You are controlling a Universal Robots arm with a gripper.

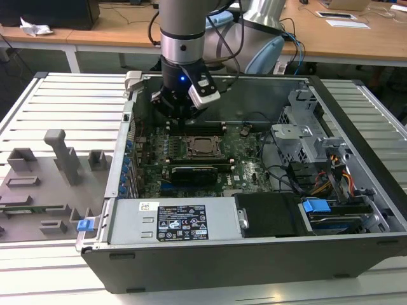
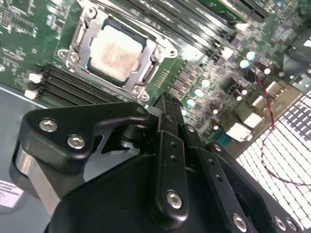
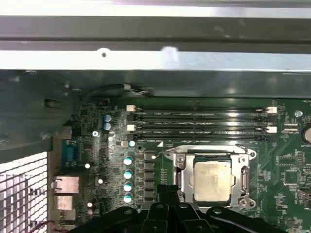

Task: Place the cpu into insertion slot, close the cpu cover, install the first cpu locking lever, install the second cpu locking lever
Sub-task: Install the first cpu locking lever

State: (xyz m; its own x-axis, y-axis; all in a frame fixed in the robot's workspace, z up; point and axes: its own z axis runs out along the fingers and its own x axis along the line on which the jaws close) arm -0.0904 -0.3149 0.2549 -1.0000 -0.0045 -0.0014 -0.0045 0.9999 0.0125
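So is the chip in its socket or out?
In. The chip lies flat, with the metal frame down around its edges, in both wrist views.

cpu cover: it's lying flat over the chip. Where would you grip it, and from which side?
Probably by a thin outer edge bar of the cpu cover, coming from straight above. It lies flat, framing the cpu, and its centre is cut out, so only the rim offers metal. The memory slots crowd one side, so a low sideways approach looks poor.
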